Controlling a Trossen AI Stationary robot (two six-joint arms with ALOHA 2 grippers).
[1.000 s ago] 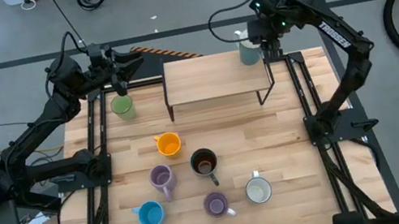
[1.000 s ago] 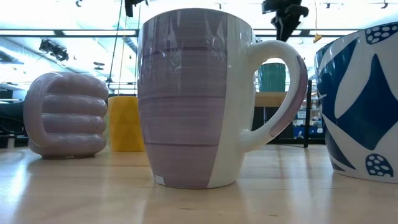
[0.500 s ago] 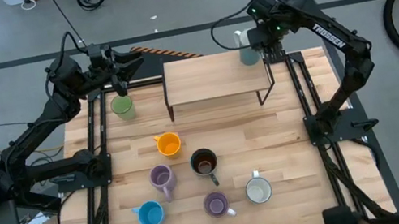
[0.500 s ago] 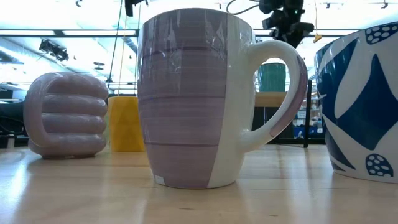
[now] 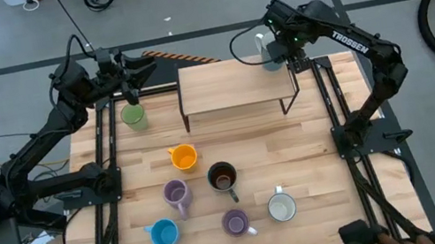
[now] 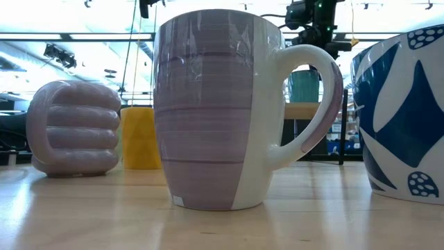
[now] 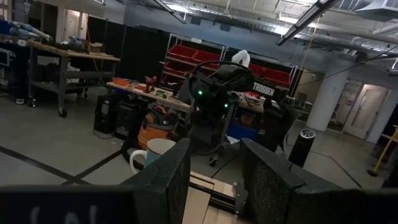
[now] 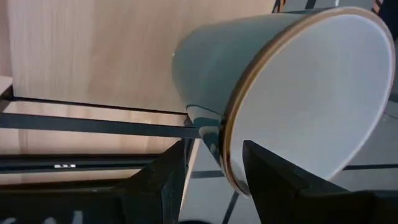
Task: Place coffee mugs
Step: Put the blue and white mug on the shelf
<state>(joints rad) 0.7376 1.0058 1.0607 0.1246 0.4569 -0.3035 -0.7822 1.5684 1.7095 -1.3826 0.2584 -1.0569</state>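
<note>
Right pincer (image 5: 274, 51) is your active one. It sits at the far right corner of the raised shelf (image 5: 233, 83), and its fingers (image 8: 163, 180) straddle the rim wall of the teal mug (image 8: 249, 93), one inside and one outside. Jaws stand fairly wide around that wall; I can't tell if they're bearing on it or already slack.

Key relation: from the wrist view the teal mug's long axis runs obliquely away from the pincer, mouth toward the wrist camera, body reaching out over the shelf top. The low view shows it sitting upright on the shelf, directly under the pincer. So if you release, your clean exit is straight up along that axis, not sideways, or you'll likely drag the rim.

Left pincer (image 5: 136, 75) waits with jaws partly open and holding nothing, off the shelf's far left corner. The green mug (image 5: 134, 116) sits on the counter (image 5: 324, 166) just below and beside it, so the left arm is clearly nearer to that one.

Six more mugs are grouped well toward the near side of the counter, far from both pincers.
</note>
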